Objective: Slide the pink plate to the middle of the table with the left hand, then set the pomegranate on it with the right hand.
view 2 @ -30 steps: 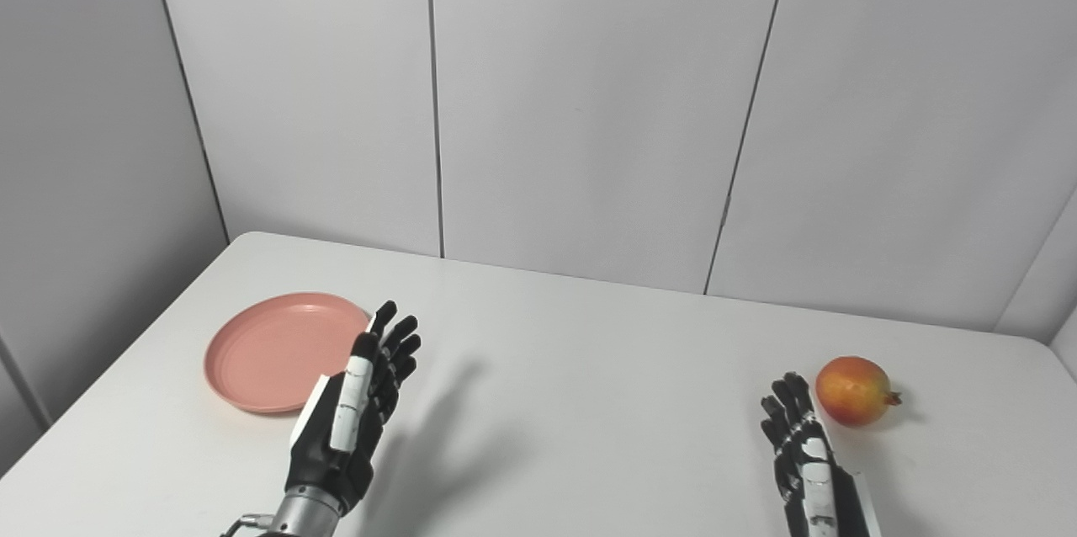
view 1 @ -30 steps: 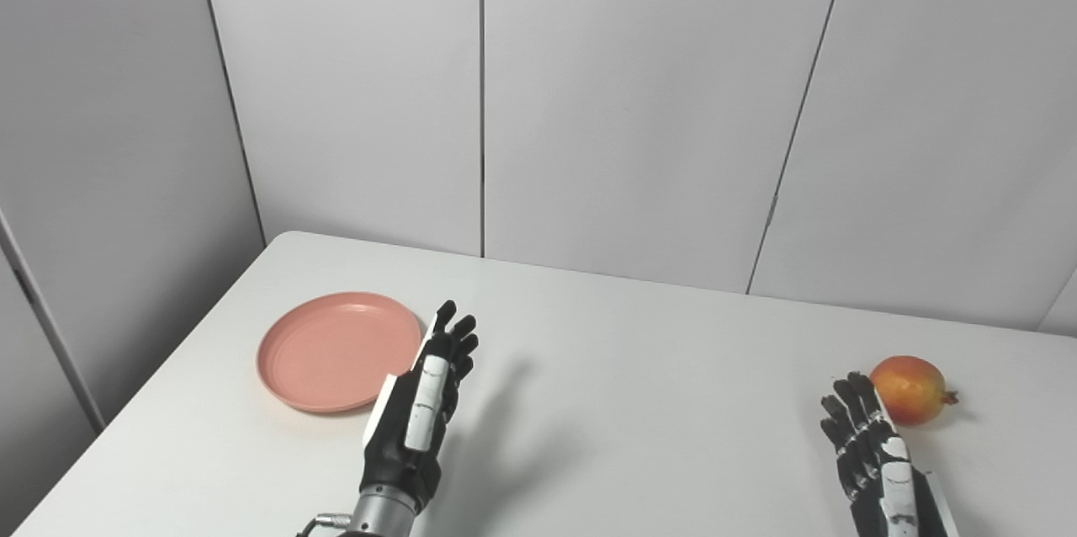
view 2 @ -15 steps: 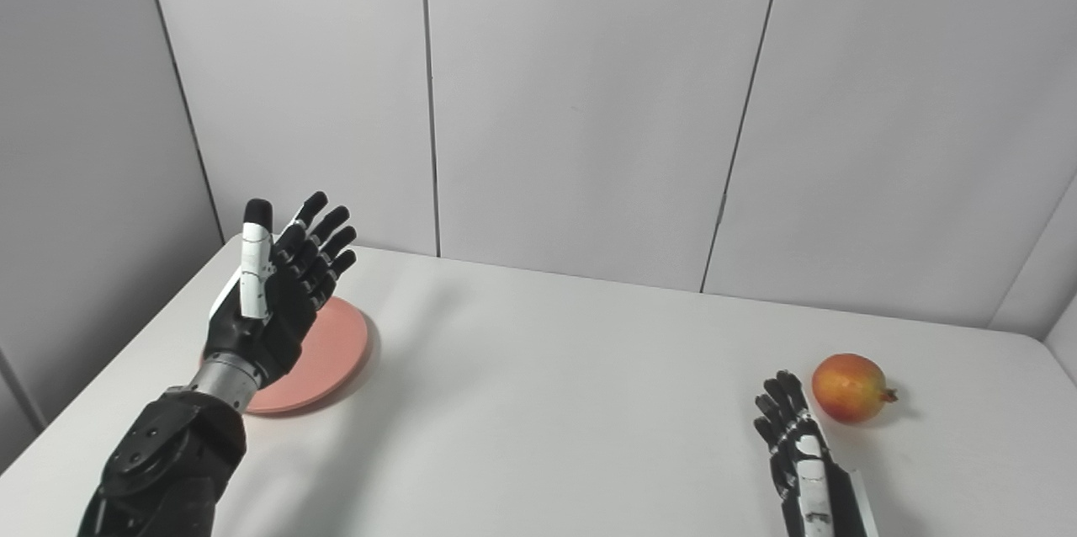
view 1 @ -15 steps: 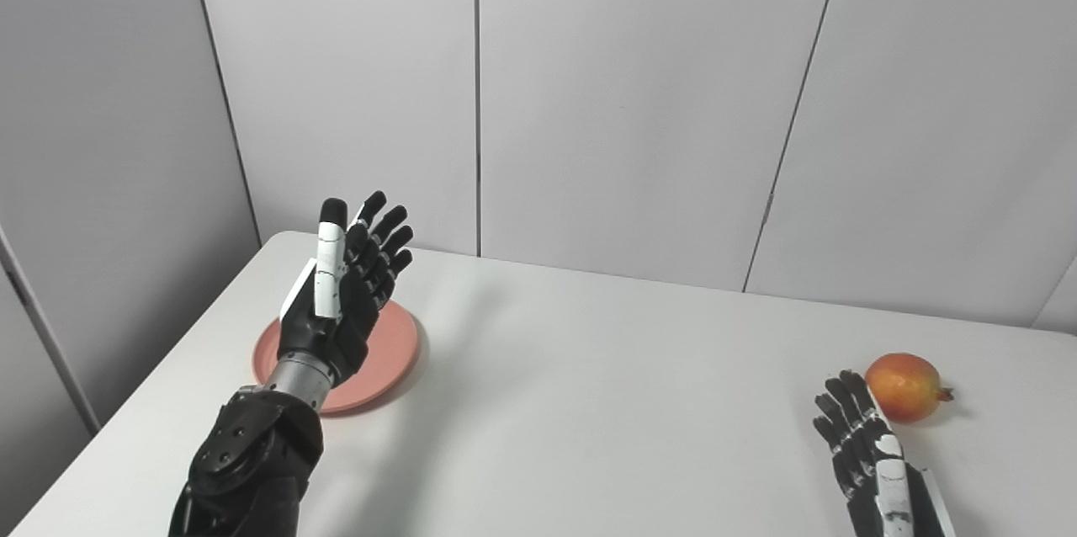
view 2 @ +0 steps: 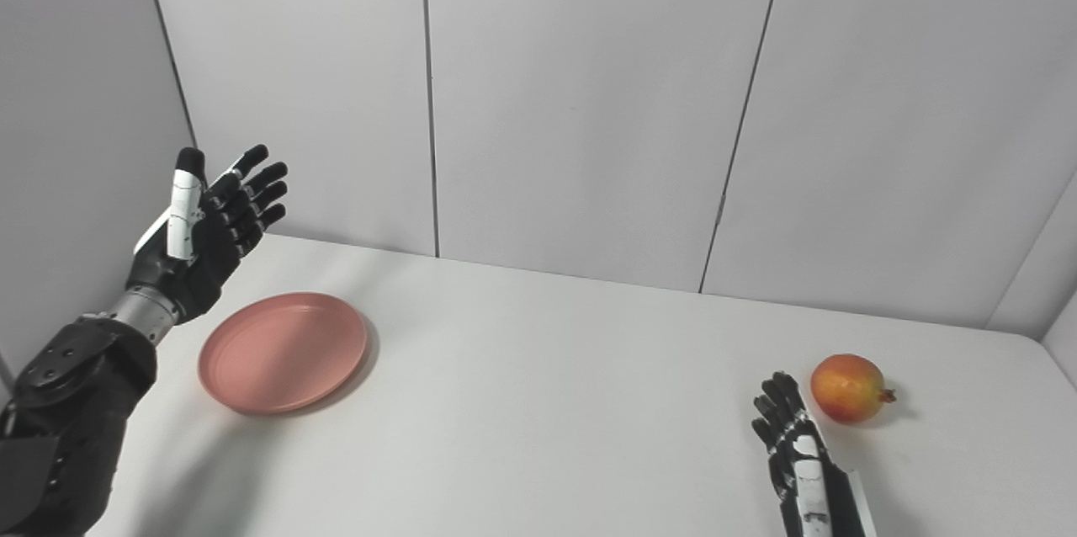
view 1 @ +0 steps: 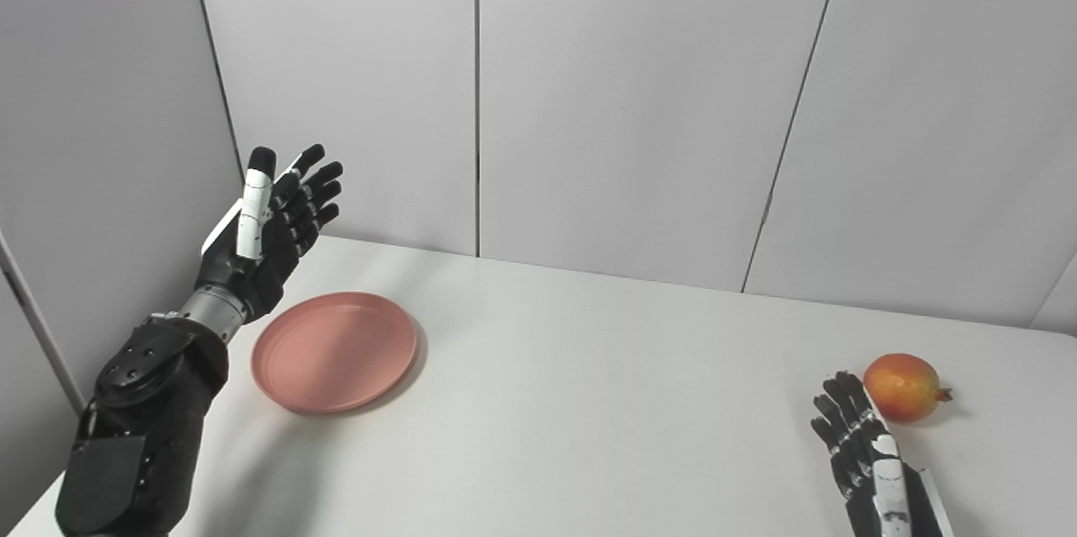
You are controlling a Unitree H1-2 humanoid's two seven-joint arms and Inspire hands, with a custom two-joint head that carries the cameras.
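I saw my left hand (view 1: 267,225) raised with fingers spread and holding nothing, above the table's (view 1: 589,402) far-left corner, clear of the pink plate (view 1: 335,350). The plate lay flat near the left edge, bare tabletop stretching to its right. My right hand (view 1: 867,457) lay spread and empty just beside the pomegranate (view 1: 902,387), close to the right edge.
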